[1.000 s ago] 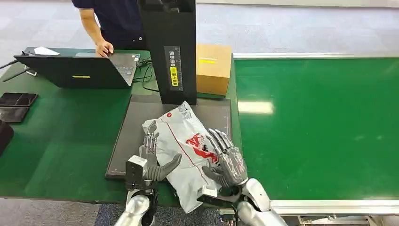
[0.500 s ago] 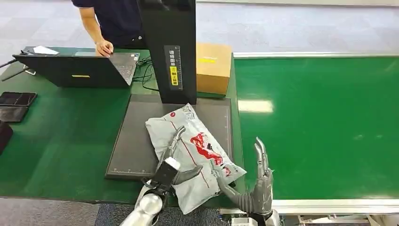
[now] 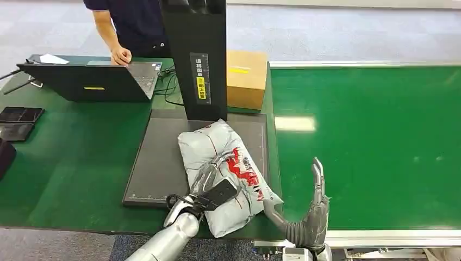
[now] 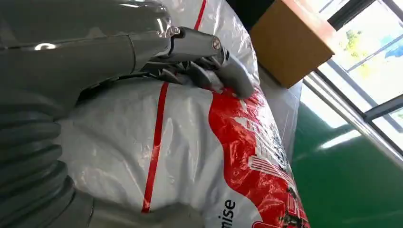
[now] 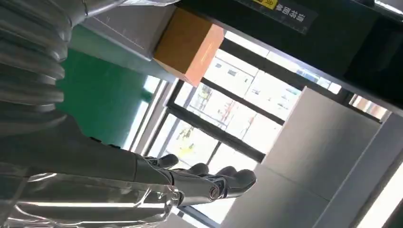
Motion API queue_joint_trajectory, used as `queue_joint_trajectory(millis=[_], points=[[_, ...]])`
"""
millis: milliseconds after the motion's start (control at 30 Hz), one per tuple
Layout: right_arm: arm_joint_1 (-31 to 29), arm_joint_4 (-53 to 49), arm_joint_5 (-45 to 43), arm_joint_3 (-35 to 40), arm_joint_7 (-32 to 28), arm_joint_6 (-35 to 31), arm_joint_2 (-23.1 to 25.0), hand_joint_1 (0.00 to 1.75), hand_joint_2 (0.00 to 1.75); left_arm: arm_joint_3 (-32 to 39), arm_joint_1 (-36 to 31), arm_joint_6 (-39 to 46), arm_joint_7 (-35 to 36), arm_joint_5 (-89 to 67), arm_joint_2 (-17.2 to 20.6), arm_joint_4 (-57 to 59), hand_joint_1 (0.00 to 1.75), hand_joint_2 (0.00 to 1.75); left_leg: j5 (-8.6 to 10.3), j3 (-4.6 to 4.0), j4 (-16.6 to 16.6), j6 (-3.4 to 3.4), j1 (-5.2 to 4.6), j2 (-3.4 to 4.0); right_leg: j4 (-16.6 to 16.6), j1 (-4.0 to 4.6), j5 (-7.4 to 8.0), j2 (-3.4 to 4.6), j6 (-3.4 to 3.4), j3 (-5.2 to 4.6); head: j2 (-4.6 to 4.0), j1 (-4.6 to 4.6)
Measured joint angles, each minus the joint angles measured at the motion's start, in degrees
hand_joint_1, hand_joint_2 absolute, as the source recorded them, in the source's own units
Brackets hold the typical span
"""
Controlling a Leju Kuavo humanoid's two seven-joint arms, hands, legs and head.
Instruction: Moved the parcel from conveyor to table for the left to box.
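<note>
The parcel (image 3: pixel 231 171), a grey-white plastic mailer with red print, lies on the black base plate (image 3: pixel 155 163) in front of the scanner column; its near corner overhangs the table edge. My left hand (image 3: pixel 213 182) grips the parcel from on top, fingers curled into the plastic. The left wrist view shows the same: the left hand (image 4: pixel 157 52) is closed on the parcel (image 4: pixel 190 156). My right hand (image 3: pixel 311 209) stands apart to the parcel's right, at the conveyor's near edge, fingers straight up and holding nothing. The right wrist view shows the right hand (image 5: pixel 142 175) spread in the air.
A black scanner column (image 3: pixel 195 54) rises behind the parcel, with a cardboard box (image 3: pixel 246 79) beside it. The green conveyor (image 3: pixel 369 141) runs on the right. A laptop (image 3: pixel 92 81) and dark phones (image 3: pixel 19 115) lie at the left; a person's hand (image 3: pixel 120 55) touches the laptop.
The parcel has slid and turned further onto the black plate. My left hand moved from its side onto its top. My right hand let go and drew back to the right.
</note>
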Motion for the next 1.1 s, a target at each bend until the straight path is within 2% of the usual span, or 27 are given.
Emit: queue_joint_trajectory(millis=[200,367,733,933,1100], points=[[0.0,0.0,-0.8,-0.5,0.0,1.9,0.0,0.00,1.75,2.6,0.3,0.7,-2.0,0.9,0.0,-0.3,1.75,1.75,0.08,0.09,0.0,0.00,0.00,0.00,0.0,0.00,0.03,0.00,-0.03,0.10,0.00,0.00],[0.0,0.1,-1.8,-0.8,0.0,2.8,0.0,0.00,1.75,4.7,3.6,1.0,-4.4,1.8,0.8,-5.9,1.75,1.75,0.11,0.08,0.0,-0.03,0.01,0.00,0.0,0.02,0.05,0.01,-0.05,0.06,0.00,0.00],[-0.1,1.6,-4.8,-0.6,0.0,2.6,0.0,0.00,1.75,8.6,13.3,9.0,-6.2,-2.6,5.9,-28.1,1.75,1.75,0.10,-0.31,0.0,-0.04,0.04,0.00,0.1,0.03,0.01,0.00,-0.08,-0.31,0.00,0.00],[-0.1,2.0,-6.0,0.5,0.0,2.2,0.0,0.00,1.75,12.2,14.9,12.2,-5.8,-4.6,8.3,-31.7,1.75,1.75,0.10,-0.36,0.0,-0.03,0.04,0.00,0.1,0.03,0.01,0.00,-0.08,-0.37,0.00,0.00],[-0.7,2.6,-7.0,1.5,0.0,2.7,0.0,0.00,1.75,18.3,13.9,13.9,-4.4,-4.6,10.4,-31.5,1.75,1.75,0.11,-0.36,0.0,-0.04,0.05,0.01,0.1,0.05,0.01,0.01,-0.08,-0.38,0.00,0.00]])
